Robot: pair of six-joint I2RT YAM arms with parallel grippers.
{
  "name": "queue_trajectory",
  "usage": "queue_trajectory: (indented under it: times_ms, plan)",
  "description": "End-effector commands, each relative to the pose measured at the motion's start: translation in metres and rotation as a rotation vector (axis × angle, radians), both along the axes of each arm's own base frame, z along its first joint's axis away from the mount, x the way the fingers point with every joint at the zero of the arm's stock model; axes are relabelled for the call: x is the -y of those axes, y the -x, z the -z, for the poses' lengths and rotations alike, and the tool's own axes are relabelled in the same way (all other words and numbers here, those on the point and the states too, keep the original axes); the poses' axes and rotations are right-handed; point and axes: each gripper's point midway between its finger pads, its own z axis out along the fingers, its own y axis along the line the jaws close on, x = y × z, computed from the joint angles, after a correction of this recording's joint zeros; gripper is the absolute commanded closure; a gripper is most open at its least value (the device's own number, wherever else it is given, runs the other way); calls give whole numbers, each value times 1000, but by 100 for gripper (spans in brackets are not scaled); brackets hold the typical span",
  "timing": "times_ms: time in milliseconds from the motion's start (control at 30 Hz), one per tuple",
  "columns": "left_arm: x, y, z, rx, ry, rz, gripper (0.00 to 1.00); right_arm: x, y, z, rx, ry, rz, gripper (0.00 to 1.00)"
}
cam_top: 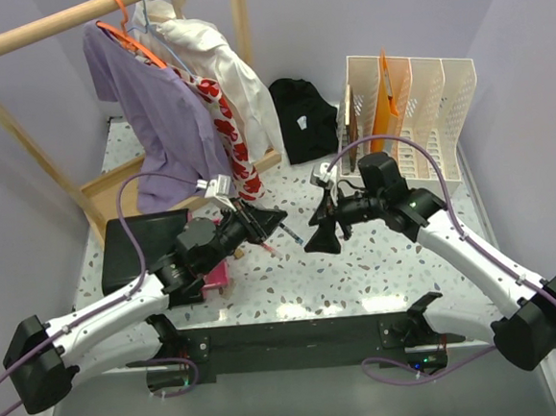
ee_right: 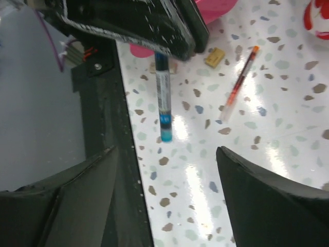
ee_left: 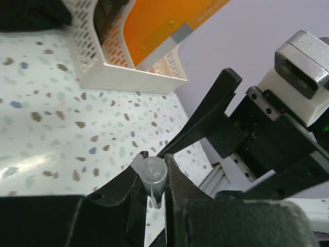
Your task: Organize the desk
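White terrazzo desk, dark specks.

Free desk strip nr front rail; file rack, clothes at rear.

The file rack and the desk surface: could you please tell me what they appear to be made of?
File rack: probably moulded plastic, cream and matte, with perforated lattice walls. Desk: glossy white terrazzo-look top with dark and tan specks, reflecting light streaks; whether stone or laminate is unclear.
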Motion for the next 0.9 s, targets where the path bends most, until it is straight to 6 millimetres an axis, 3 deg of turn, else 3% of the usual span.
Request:
queue_trajectory:
  times_ms: [0,33,67,100,167,200,233,400,867]
  plan:
    - [-46,-10,11,6,-270,-159,100,16,-24,-2,132,51,109,1]
    - [-58,-13,1,14,-291,-208,100,21,-29,1,146,66,134,1]
    - [-67,-12,4,16,-346,-222,100,26,-33,5,154,81,155,1]
    - [-79,-8,20,-27,-440,-231,100,29,-39,5,160,74,179,1]
    - [-95,-9,13,-28,-525,-272,100,41,-49,13,144,81,228,1]
    - [-107,-3,28,-69,-618,-270,100,44,-52,13,137,74,240,1]
    - [-113,-5,24,-72,-655,-289,100,50,-58,15,131,79,265,1]
    - [-146,-1,42,-127,-901,-324,100,61,-62,27,117,119,282,1]
    - [-173,-10,77,-203,-1269,-350,100,68,-63,30,133,130,303,1]
